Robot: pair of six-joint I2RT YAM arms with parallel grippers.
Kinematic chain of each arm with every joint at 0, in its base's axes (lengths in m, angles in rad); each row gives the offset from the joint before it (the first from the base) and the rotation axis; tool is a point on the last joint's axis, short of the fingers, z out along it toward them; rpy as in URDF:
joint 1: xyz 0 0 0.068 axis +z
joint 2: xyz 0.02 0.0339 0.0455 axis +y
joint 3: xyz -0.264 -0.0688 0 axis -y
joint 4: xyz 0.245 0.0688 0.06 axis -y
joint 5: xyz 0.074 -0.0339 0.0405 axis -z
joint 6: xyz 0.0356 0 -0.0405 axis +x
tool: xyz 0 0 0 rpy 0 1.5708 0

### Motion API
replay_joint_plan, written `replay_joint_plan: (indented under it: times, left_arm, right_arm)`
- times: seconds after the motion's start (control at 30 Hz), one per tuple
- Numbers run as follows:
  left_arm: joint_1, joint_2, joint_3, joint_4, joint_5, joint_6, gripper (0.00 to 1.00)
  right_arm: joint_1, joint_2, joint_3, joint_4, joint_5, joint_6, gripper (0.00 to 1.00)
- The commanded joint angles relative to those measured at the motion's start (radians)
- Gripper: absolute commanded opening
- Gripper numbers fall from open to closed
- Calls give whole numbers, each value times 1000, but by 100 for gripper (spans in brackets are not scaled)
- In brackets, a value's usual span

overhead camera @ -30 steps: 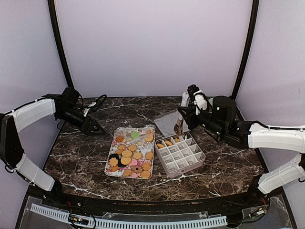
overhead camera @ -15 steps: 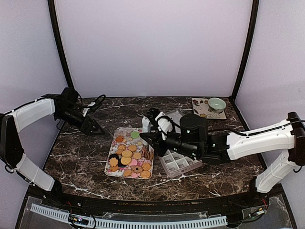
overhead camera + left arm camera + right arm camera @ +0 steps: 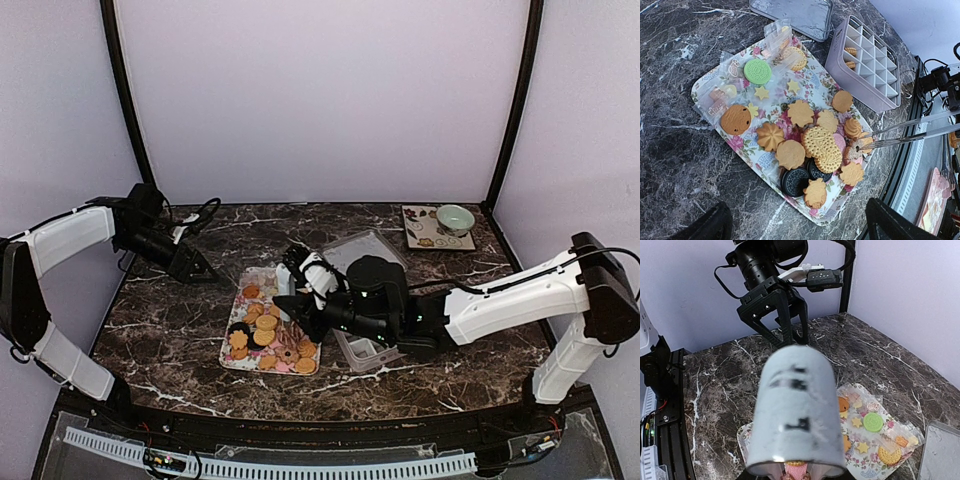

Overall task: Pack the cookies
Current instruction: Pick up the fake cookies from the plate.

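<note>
The cookies (image 3: 805, 131) lie heaped on a floral tray (image 3: 702, 92), round and flower-shaped, mostly tan, with one green and two dark ones. In the top view the cookies (image 3: 265, 325) sit left of centre. My right gripper (image 3: 305, 310) reaches over the tray, shut on metal tongs (image 3: 910, 131). The tongs' tips lie at a sprinkled cookie (image 3: 856, 150) by the tray's right edge. A blurred grey-white handle (image 3: 795, 410) hides the right fingers in the right wrist view. My left gripper (image 3: 800, 227) hangs open beside the tray's left side, holding nothing.
A pink divided box (image 3: 865, 65) holds a few cookies (image 3: 851, 51) in its far cells; my right arm covers most of the box (image 3: 365, 350) from above. Its clear lid (image 3: 350, 250) lies behind. A small plate with a green bowl (image 3: 455, 217) sits back right.
My right arm has swung left from the divided box to the cookie tray, carrying the tongs. The left arm has stayed where it was.
</note>
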Motion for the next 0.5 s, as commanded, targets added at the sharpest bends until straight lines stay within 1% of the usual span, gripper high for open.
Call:
replay_joint_plan:
  times: [0.0,0.47]
  left_arm:
    - [7,-27,-12,-20,5,9,95]
    - [7,-24,-16,-11,14,0,95]
  right_arm:
    - [7,-1,5,73,60,-12,29]
    - [-9,4,-40,67,119,-22,32]
